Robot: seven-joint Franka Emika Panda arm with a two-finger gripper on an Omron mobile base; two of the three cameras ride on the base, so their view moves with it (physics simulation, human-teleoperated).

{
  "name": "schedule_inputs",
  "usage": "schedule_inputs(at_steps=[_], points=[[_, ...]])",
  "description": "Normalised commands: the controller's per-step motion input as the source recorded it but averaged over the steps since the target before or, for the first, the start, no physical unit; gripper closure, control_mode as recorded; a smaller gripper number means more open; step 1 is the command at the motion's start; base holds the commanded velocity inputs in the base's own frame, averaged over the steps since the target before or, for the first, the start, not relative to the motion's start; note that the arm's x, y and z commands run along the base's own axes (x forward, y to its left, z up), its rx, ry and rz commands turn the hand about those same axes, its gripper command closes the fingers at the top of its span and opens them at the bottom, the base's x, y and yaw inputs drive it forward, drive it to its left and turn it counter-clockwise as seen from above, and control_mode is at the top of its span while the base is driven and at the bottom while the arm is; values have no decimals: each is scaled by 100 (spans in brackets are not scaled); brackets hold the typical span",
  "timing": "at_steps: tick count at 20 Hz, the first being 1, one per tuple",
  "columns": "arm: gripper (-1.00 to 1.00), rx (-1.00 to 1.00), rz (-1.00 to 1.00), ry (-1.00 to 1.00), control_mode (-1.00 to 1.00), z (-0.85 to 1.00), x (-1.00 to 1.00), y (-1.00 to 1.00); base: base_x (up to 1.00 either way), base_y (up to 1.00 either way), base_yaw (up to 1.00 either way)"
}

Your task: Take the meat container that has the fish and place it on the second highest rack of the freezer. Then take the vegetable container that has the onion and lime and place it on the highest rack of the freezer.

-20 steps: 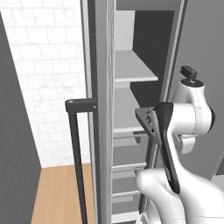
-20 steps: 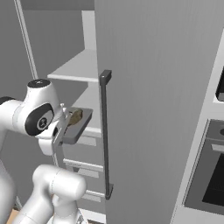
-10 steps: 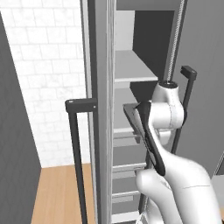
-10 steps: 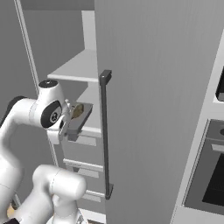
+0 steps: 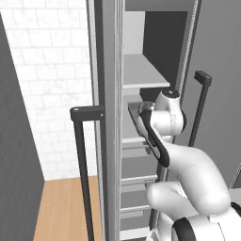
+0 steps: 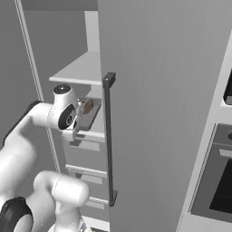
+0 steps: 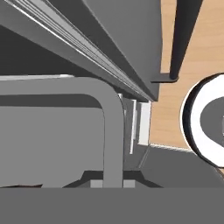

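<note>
My gripper (image 6: 78,119) is shut on the rim of the meat container (image 6: 89,116), a mid-grey tray. It holds the tray inside the open freezer (image 6: 149,90), just under the upper pale shelf (image 6: 78,70) and above the one below it. The yellowish-brown fish (image 6: 87,107) lies in the tray. In the left base view the meat container (image 5: 135,113) pokes out past my wrist, level with the gap beneath the shelf (image 5: 141,71). In the hand view, the tray's rounded rim (image 7: 112,127) runs up from my gripper (image 7: 107,181). Whether the tray touches a shelf is not clear.
The open freezer door carries a long dark bar handle (image 6: 108,140) close to my arm's right. Another dark bar handle (image 5: 83,160) stands to the left of the opening. A built-in oven (image 6: 217,181) is at the far right. Wooden floor (image 5: 66,207) lies below left.
The arm has stretched forward and carried the tray with the fish deeper into the freezer, towards the shelves. The jaws have stayed shut on the tray.
</note>
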Motion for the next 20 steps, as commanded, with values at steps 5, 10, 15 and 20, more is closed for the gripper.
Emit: schedule_inputs(at_steps=[5, 10, 15, 20], points=[[100, 0, 0, -8, -100, -47, 88, 0, 0, 0, 0], [100, 0, 0, 0, -100, -32, 57, 0, 0, 0, 0], [100, 0, 0, 0, -100, -4, 77, 0, 0, 0, 0], [100, 0, 0, 0, -100, -12, 74, 0, 0, 0, 0]])
